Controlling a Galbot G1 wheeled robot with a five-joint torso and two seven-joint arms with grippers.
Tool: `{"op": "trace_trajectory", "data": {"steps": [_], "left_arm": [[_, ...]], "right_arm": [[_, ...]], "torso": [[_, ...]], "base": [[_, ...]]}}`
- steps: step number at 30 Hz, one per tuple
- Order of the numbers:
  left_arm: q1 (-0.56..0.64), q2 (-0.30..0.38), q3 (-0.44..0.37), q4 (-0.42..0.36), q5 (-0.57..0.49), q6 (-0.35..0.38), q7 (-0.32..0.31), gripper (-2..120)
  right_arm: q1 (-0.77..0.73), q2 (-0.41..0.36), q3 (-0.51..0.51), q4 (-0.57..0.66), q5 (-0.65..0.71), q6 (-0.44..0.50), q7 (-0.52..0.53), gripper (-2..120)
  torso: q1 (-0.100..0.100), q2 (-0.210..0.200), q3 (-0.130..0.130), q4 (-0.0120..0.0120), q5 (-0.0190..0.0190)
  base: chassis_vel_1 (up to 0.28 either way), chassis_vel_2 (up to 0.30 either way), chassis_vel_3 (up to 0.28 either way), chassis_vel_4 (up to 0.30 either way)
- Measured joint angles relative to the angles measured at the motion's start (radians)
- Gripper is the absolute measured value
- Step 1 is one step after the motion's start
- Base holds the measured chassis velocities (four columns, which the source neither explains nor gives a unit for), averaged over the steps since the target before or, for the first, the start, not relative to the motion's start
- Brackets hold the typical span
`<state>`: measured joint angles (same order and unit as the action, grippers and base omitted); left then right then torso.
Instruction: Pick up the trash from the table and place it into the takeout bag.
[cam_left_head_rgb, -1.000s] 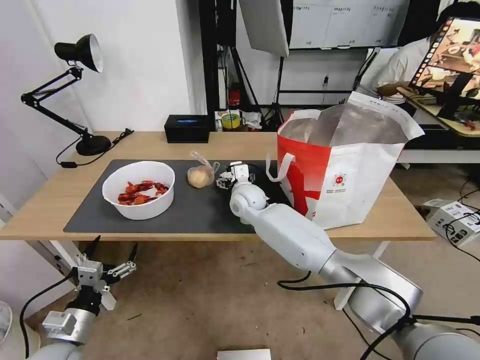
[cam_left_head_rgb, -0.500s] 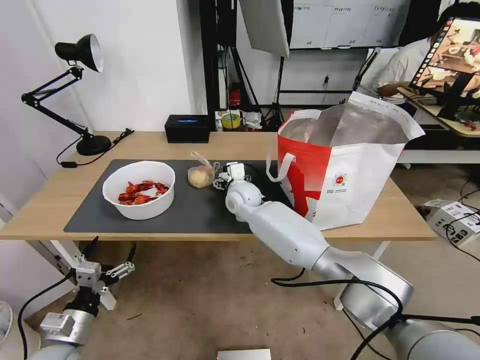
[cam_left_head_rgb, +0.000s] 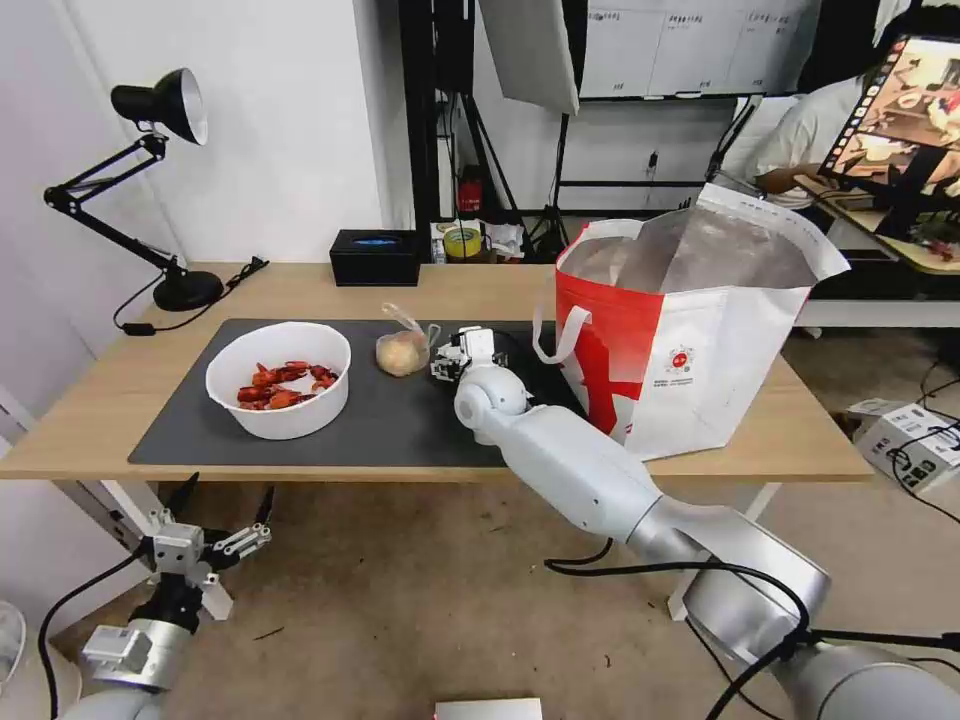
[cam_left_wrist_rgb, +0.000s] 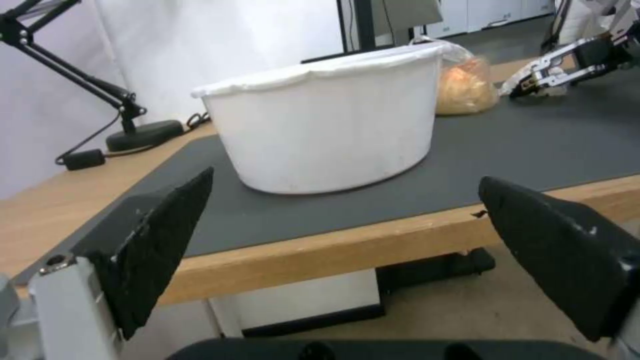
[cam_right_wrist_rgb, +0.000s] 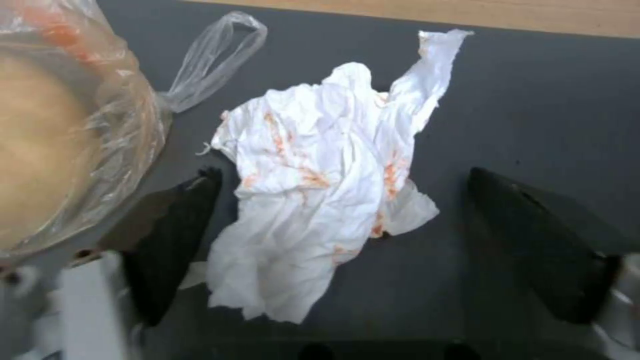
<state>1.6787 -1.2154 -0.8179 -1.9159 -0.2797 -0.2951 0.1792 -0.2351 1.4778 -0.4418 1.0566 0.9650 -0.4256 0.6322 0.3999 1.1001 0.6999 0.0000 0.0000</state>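
A crumpled white tissue (cam_right_wrist_rgb: 320, 185) with orange stains lies on the dark grey mat (cam_right_wrist_rgb: 533, 100). My right gripper (cam_right_wrist_rgb: 343, 172) hangs open just above it, one black finger on each side. Beside it lies the clear bag with a tan bun (cam_left_head_rgb: 402, 350) (cam_right_wrist_rgb: 60, 150). A white bowl of red crayfish shells (cam_left_head_rgb: 278, 380) (cam_left_wrist_rgb: 327, 125) stands on the left of the mat. To the right of my right gripper (cam_left_head_rgb: 455, 356), the red-and-white takeout bag (cam_left_head_rgb: 690, 330) stands open. My left gripper (cam_left_head_rgb: 215, 520) (cam_left_wrist_rgb: 345, 177) hangs open below the table's front edge (cam_left_head_rgb: 80, 455).
A black desk lamp (cam_left_head_rgb: 165, 200) stands at the table's back left, and a black box (cam_left_head_rgb: 375, 257) sits at the back edge. The mat (cam_left_head_rgb: 400, 420) has bare room in front of the bun. Cables and a white box (cam_left_head_rgb: 900, 430) lie on the floor at right.
My right gripper came down a little, then settled over the tissue. The left arm has stayed where it was.
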Motion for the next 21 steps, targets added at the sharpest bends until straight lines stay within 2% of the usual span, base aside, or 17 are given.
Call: {"op": "trace_trajectory", "data": {"steps": [1, 4, 5, 7, 8, 11, 12, 14, 18, 21], "left_arm": [[0.0, 0.0, 0.0, 0.0, 0.0, 0.0, 0.0, 100], [0.0, 0.0, 0.0, 0.002, 0.0, -0.002, 0.0, 100], [0.0, 0.0, 0.0, 0.002, 0.0, -0.002, 0.0, 100], [0.0, -0.001, 0.0, 0.002, 0.0, -0.003, 0.0, 100], [0.0, -0.001, 0.0, 0.002, 0.0, -0.003, 0.0, 100], [-0.001, -0.001, 0.004, 0.002, 0.0, -0.004, 0.0, 100], [-0.001, -0.001, 0.004, 0.002, 0.0, -0.004, 0.0, 100], [-0.002, 0.002, 0.004, 0.001, 0.0, -0.004, -0.001, 100], [-0.003, 0.004, 0.005, 0.0, 0.0, -0.004, -0.004, 100], [-0.001, 0.006, 0.005, -0.001, 0.001, -0.004, -0.006, 100]], "right_arm": [[0.0, 0.0, 0.0, 0.0, 0.0, 0.0, 0.0, 89], [0.001, 0.0, 0.0, 0.0, 0.002, 0.0, 0.003, 76], [0.001, 0.0, 0.0, 0.0, 0.002, 0.0, 0.003, 76], [0.001, -0.001, -0.001, 0.003, 0.003, 0.0, 0.005, 65], [0.001, -0.001, -0.001, 0.003, 0.003, 0.0, 0.005, 65], [-0.003, -0.005, -0.003, 0.015, 0.026, 0.001, 0.022, 49], [-0.003, -0.005, -0.003, 0.015, 0.026, 0.001, 0.022, 49], [-0.004, -0.006, 0.0, 0.016, 0.033, 0.001, 0.027, 39], [-0.006, -0.01, 0.0, 0.019, 0.034, 0.001, 0.027, 30], [-0.008, -0.016, 0.002, 0.025, 0.038, 0.006, 0.025, 11]], "torso": [[0.0, 0.0, 0.0, 0.0, 0.0], [0.0, 0.0, 0.0, 0.0, 0.0], [0.0, 0.0, 0.0, 0.0, 0.0], [0.0, 0.0, 0.0, 0.0, 0.0], [0.0, 0.0, 0.0, 0.0, 0.0], [0.0, 0.0, 0.0, -0.0003, -0.0001], [0.0, 0.0, 0.0, -0.0003, -0.0001], [0.0, 0.0, 0.0, -0.0007, -0.0001], [0.0, 0.0, 0.0, -0.0008, -0.0002], [0.0, 0.0, 0.0, -0.0005, -0.0001]], "base": [[0.0, 0.0, 0.0, 0.0], [0.0, 0.0, 0.0, 0.0], [0.0, 0.0, 0.0, 0.0], [0.0, 0.0, 0.0, 0.0], [0.0, 0.0, 0.0, 0.0], [0.0, 0.0, 0.0, 0.0], [0.0, 0.0, 0.0, 0.0], [0.0, 0.0, 0.0, 0.0], [0.0, 0.0, 0.0, 0.0], [0.0, 0.0, 0.0, 0.0]]}}
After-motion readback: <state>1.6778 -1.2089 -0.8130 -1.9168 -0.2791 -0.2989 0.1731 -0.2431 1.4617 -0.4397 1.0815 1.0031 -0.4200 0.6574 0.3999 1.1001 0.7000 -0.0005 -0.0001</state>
